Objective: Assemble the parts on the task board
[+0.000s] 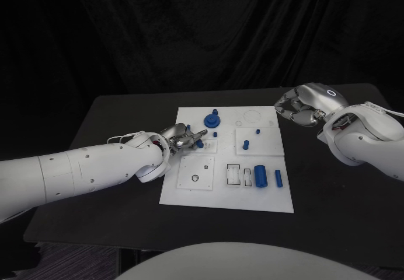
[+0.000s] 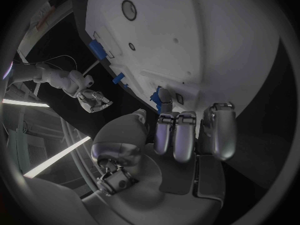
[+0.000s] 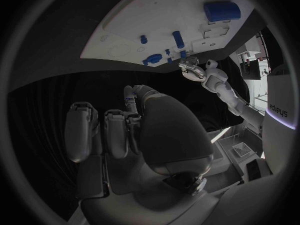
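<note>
Here you have one black table under a dark backdrop, and on it one white task board lying flat in the middle. Two white arms reach in. Your left hand sits over the board's left edge, fingers drawn together around a small blue part at their tips; whether it truly grips the piece, you cannot tell. Your right hand hangs off the board's far right corner with its fingers curled in on nothing.

Count the blue parts in the head view: one round gear-like piece at the far end, about three small pegs mid-board, and two cylinders lying flat near the right edge.

The left wrist view shows the fingers meeting the board's edge beside a blue piece, which the head view also shows.
</note>
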{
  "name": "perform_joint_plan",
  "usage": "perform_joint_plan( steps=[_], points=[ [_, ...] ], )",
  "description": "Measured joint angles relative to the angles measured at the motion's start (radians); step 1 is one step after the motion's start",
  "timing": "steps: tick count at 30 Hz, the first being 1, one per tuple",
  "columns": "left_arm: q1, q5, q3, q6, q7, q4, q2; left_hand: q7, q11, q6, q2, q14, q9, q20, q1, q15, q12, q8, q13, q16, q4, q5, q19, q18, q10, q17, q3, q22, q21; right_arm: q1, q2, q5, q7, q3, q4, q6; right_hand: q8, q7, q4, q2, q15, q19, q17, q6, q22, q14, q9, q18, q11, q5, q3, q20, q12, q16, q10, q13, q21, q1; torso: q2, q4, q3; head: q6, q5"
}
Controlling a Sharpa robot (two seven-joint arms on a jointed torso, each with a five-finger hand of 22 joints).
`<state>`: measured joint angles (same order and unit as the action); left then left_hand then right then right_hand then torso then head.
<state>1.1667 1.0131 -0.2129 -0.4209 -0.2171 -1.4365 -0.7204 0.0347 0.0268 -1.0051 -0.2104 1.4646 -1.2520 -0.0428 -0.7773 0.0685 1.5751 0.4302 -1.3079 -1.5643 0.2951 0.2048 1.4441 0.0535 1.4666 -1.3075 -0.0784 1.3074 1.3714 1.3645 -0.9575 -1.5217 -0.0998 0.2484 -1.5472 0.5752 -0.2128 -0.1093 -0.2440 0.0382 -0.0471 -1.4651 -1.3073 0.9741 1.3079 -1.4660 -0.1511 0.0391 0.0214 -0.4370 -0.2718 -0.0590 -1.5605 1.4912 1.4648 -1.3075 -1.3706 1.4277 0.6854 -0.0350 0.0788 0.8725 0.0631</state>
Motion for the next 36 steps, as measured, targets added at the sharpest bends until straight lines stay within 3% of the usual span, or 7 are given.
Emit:
perform_joint_plan(
  steps=[7,12,17,23,25,32,36],
  points=[
    [0.000,0.000,0.000,0.000,0.020,-0.001,0.000,-0.013,0.007,-0.006,-0.027,-0.001,-0.029,0.011,-0.027,0.009,0.000,0.025,0.000,0.000,-0.002,0.039,0.011,0.000,0.000,0.000,-0.017,0.000,0.021,0.000,-0.001,0.000,-0.001,0.000,0.000,-0.001,0.000,0.000,0.000,0.000,0.000,0.000,0.000,0.000,0.000,0.000,0.000,0.000,0.000,0.000,0.000,0.000,0.000,0.000,0.000,0.000,0.000,0.000,0.000,-0.0002,0.0001,0.000,0.000],
    [0.000,0.000,0.000,-0.001,0.036,-0.001,0.000,-0.013,0.008,-0.006,-0.027,-0.001,-0.031,0.013,-0.027,0.009,0.000,0.028,0.000,0.000,-0.002,0.042,0.013,0.000,0.000,0.000,-0.021,0.000,0.022,0.000,-0.001,0.000,-0.001,0.000,-0.001,-0.002,0.000,0.000,0.000,0.000,0.000,0.000,0.000,0.000,0.000,0.000,0.000,0.000,0.000,0.000,0.000,0.000,0.000,0.000,0.000,0.000,0.000,0.000,0.000,-0.0002,0.0002,0.000,0.000],
    [0.000,0.000,0.000,-0.001,0.044,-0.001,0.000,-0.031,0.020,-0.025,-0.036,0.002,-0.043,0.018,-0.036,0.020,0.000,0.043,0.000,0.000,-0.001,0.047,0.018,0.000,-0.002,0.000,-0.043,0.000,0.044,0.000,-0.002,0.000,-0.002,0.000,-0.001,-0.003,0.000,0.000,0.000,0.000,0.000,0.000,0.000,0.000,0.000,0.000,0.000,0.000,0.000,0.000,0.000,0.000,0.000,0.000,0.000,0.000,0.000,0.000,0.000,-0.0001,0.0002,0.000,0.000],
    [0.000,0.000,0.000,-0.001,0.046,-0.002,-0.003,-0.042,0.034,-0.093,-0.047,0.004,-0.056,0.027,-0.064,0.032,0.000,0.119,0.000,0.000,-0.003,0.071,0.023,-0.001,0.002,0.000,-0.066,0.000,0.072,0.000,-0.003,0.000,-0.002,0.000,-0.001,-0.004,0.000,0.000,0.000,0.000,0.000,0.000,0.000,0.000,0.000,0.000,0.000,0.000,0.000,0.000,0.000,0.000,0.000,0.000,0.000,0.000,0.000,0.000,0.000,-0.0001,0.0002,0.000,0.000],
    [0.000,0.000,0.000,-0.002,0.044,-0.002,-0.004,-0.049,0.038,-0.104,-0.055,0.000,-0.056,0.029,-0.072,0.036,0.000,0.134,0.000,0.000,-0.005,0.080,0.021,-0.017,-0.002,0.000,-0.070,0.000,0.076,0.000,-0.003,0.000,-0.003,0.000,-0.001,-0.005,0.000,0.000,0.000,0.000,0.000,0.000,0.000,0.000,0.000,0.000,0.000,0.000,0.000,0.000,0.000,0.000,0.003,0.000,0.000,0.000,0.002,0.000,-0.001,0.0001,0.0002,0.000,0.000],
    [0.000,0.000,0.000,0.000,0.035,-0.002,-0.005,-0.051,0.045,-0.115,-0.053,0.000,-0.056,0.036,-0.125,0.043,0.000,0.140,0.000,0.000,-0.003,0.132,0.021,-0.017,-0.002,0.000,-0.072,0.000,0.076,0.000,-0.003,0.000,-0.003,0.000,-0.001,-0.006,0.000,0.000,0.000,0.000,0.000,0.000,0.000,0.000,0.000,0.000,0.000,0.000,0.000,0.000,0.000,0.000,0.004,0.000,0.000,0.000,0.006,0.000,-0.001,0.0003,0.0002,0.000,0.001],
    [0.000,0.000,0.000,0.000,0.029,-0.002,-0.005,-0.051,0.045,-0.115,-0.032,0.001,-0.056,0.039,-0.187,0.043,0.000,0.140,0.000,0.000,-0.014,0.161,0.025,-0.017,-0.002,0.000,-0.060,0.000,0.076,0.000,-0.003,0.000,-0.004,0.000,-0.001,-0.006,0.000,0.000,0.000,0.000,0.000,0.000,0.000,0.000,0.000,0.000,0.000,0.000,0.000,0.000,0.000,0.000,0.004,0.000,0.000,0.000,0.006,0.000,-0.001,0.0004,0.0002,0.000,0.001]
  ],
)
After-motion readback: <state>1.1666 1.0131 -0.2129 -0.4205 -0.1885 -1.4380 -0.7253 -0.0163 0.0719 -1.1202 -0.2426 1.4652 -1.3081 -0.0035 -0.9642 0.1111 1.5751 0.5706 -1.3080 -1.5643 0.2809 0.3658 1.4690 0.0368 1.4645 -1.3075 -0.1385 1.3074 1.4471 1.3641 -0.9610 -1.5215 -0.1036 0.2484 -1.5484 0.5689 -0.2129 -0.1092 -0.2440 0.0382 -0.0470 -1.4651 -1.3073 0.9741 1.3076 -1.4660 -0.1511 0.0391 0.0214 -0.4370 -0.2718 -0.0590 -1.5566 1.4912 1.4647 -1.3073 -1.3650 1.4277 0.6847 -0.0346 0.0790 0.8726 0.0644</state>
